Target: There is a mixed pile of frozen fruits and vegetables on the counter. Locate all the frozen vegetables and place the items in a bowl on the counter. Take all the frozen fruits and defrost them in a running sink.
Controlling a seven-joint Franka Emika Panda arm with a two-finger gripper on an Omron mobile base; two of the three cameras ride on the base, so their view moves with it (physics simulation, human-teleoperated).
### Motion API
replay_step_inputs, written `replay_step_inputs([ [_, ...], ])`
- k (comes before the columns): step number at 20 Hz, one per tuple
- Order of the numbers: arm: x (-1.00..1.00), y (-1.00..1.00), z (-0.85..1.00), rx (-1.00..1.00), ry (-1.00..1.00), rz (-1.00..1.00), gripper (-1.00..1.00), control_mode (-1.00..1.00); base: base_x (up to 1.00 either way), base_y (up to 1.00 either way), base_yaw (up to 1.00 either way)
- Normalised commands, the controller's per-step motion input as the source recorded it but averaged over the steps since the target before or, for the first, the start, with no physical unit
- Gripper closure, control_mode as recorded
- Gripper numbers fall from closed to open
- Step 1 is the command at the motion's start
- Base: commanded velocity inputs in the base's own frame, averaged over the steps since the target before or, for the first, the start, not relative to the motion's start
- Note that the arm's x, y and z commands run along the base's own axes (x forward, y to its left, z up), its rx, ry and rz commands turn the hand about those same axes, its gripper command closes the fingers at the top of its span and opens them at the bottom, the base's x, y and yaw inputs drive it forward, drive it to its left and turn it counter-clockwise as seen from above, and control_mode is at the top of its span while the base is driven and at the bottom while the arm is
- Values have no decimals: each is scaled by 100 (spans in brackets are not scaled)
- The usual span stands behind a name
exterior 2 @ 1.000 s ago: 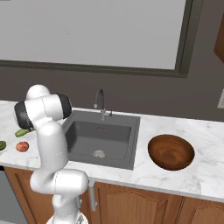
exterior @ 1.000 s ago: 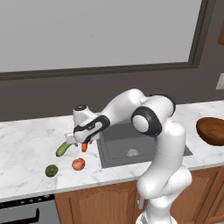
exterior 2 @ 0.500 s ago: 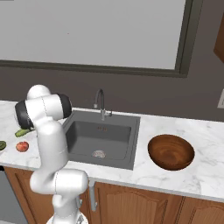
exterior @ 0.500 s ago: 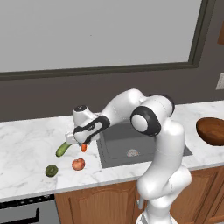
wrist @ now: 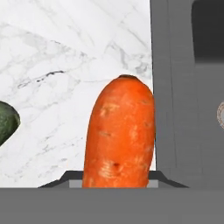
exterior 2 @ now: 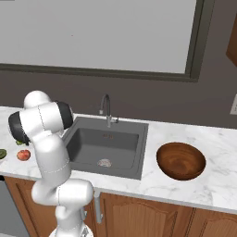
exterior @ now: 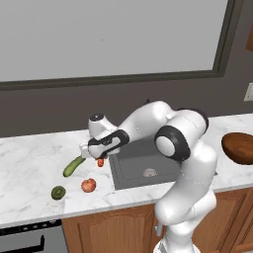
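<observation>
Carrot gripped, lifted off and starting toward the bowl.

The bench (exterior: 29, 163) carries the sink (exterior 2: 109, 148) at mid-length and the bowl (exterior 2: 181, 161) toward its right end, well apart from the pile on the left stretch. The cucumber (exterior: 73, 166) lies just beside the carrot (exterior: 101, 161), the apple (exterior: 88, 185) and dark round fruit (exterior: 58, 192) nearer the front edge. The gripper (exterior: 97, 154) has its jaws closed on the carrot by the sink's left rim. Best to keep it raised while swinging, clearing the cucumber and faucet (exterior 2: 107, 109), then release low over the bowl.
</observation>
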Motion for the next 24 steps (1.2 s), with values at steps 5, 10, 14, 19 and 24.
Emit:
replay_step_inputs([
  [5,-9,-45,24,0,-1,-3,100,-100,0,0,0],
  [10,-1,-49,16,0,0,0,100,-100,0,0,0],
  [14,-2,-50,5,0,3,-1,100,-100,0,0,0],
  [19,-29,-49,0,0,1,-6,100,-100,0,0,0],
  [24,-30,-56,0,0,0,-6,100,-100,0,0,0],
])
